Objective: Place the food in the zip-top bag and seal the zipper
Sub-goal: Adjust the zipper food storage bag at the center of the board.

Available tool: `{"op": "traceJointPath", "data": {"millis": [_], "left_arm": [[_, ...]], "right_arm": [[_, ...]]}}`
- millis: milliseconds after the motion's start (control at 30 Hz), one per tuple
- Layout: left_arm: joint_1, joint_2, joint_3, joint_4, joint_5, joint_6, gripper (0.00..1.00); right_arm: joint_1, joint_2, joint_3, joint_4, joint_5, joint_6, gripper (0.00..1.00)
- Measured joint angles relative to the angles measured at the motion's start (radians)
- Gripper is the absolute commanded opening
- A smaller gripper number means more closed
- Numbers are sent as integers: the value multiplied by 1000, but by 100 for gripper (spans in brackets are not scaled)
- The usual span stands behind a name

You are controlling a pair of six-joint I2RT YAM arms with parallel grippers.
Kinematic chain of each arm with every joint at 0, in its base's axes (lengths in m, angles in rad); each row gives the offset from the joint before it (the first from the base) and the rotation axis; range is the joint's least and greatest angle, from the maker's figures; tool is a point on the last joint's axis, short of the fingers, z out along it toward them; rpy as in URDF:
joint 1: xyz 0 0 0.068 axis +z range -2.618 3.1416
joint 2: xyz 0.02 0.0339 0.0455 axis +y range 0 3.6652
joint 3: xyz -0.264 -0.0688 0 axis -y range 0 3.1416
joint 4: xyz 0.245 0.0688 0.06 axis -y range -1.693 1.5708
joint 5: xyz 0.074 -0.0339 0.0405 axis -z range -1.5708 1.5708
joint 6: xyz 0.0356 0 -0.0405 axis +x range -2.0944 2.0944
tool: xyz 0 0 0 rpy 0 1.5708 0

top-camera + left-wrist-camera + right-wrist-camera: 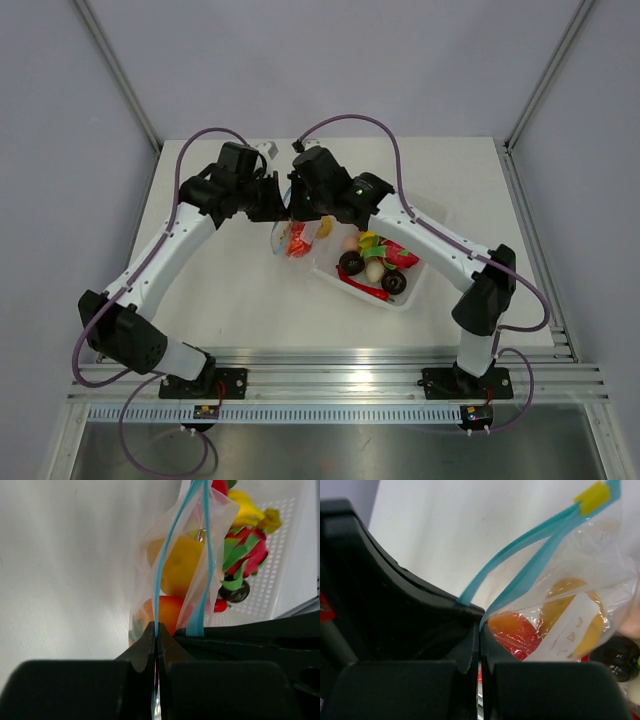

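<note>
White bench [220,290], white tray [400,303] at 3 o'clock of centre w/ most food [375,262] in it. Mid-bench, 9 o'clock of the tray, the zip-top bag [292,240] hangs w/ a yellow and an orange pc inside. Film's thin, floppy, prob slippery, so pinch the stiffer zipper [161,570], not the film. Rn left jaws are clamped on one zipper lip, right jaws clamped on the other. Long axis runs approx 12-to-6 btwn them, mouth up and gaping imo.
</note>
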Motion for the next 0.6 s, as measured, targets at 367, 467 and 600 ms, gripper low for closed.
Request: {"op": "traceJointPath", "data": {"millis": [367,467,600], "left_arm": [[168,-25,12,-43,-6,25,0],[136,-31,-10,-25,-3,14,0],[-6,-10,-18,-30,-32,16,0]], "right_arm": [[2,-50,-59,5,31,0,0],[3,-62,-65,30,7,12,0],[13,-14,-35,32,-24,19,0]]}}
